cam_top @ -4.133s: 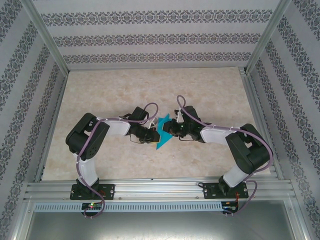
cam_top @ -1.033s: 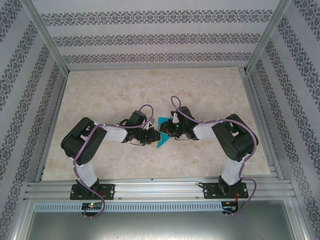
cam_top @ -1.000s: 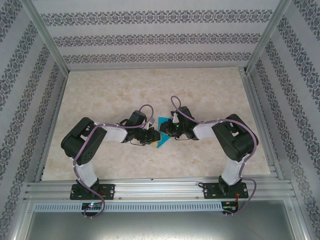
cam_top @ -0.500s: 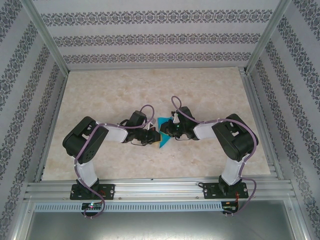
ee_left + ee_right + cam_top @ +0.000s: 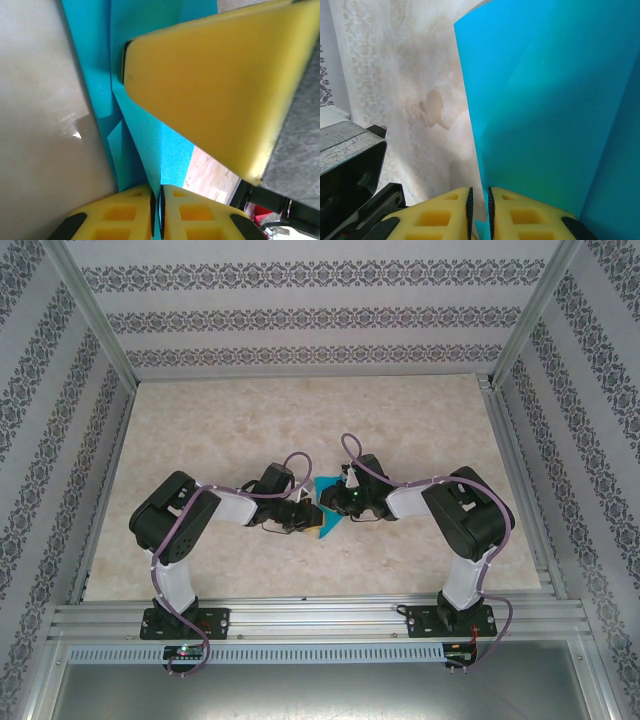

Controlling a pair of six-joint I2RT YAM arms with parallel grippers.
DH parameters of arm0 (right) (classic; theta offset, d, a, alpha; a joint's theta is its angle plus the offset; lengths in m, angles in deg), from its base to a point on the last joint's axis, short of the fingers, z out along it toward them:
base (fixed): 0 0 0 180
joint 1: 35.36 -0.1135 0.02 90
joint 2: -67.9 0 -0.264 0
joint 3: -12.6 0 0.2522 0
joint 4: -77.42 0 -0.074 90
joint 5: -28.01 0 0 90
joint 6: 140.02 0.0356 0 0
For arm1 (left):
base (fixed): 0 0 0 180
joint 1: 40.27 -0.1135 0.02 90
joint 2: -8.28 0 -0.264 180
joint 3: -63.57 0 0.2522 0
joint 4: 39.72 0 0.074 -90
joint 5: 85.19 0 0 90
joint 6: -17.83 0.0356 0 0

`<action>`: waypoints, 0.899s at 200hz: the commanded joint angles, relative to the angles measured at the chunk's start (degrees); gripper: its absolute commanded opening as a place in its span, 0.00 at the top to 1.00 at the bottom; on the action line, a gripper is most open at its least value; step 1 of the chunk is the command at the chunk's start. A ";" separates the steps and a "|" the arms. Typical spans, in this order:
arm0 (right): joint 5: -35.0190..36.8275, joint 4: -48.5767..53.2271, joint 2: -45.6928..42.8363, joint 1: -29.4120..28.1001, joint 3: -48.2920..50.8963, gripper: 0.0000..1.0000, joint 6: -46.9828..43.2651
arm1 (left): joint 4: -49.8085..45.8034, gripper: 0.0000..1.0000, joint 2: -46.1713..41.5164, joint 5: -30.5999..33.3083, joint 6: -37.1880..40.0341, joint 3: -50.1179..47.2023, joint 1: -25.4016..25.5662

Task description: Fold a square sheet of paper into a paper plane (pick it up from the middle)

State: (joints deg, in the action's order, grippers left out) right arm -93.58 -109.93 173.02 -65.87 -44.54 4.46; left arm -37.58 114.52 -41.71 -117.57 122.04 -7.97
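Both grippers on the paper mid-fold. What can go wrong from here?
1. The left gripper and right gripper both pinch the thin paper close together; any pull apart may tear it.
2. The right gripper seems to hold only the edge; it could slip.
3. Grippers nearly touch; drift could collide them.

The paper [image 5: 145,130] is thin, smooth teal stock with a faint satin sheen, sharply creased where its layers overlap. The jaws are matt yellow and foam-like, with moulded recesses. The table [image 5: 250,420] is marbled beige, smooth and slightly glossy. At 6 o'clock in the top view, the frame rail [image 5: 320,618] is ribbed bare metal.
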 commanded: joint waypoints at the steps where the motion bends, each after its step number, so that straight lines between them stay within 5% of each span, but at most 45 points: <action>1: -0.30 1.86 0.56 0.05 1.42 0.82 -1.59 | -0.70 0.84 -1.76 -0.73 0.68 -0.42 1.08; 46: -0.20 1.79 0.47 -0.53 1.86 0.82 -1.57 | -2.01 0.82 -3.44 0.12 0.36 -0.17 1.17; 121: 0.17 1.77 1.14 -0.55 2.24 0.82 -1.66 | -5.01 0.95 -2.59 -0.72 5.13 -1.58 3.36; 180: 0.13 2.04 1.23 -0.83 2.63 0.82 -1.83 | -4.19 0.79 -3.38 -1.30 4.87 -3.25 3.65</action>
State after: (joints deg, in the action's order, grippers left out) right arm -95.51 -110.58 173.02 -66.02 -43.73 4.03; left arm -39.81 112.27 -41.23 -113.31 120.89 -5.68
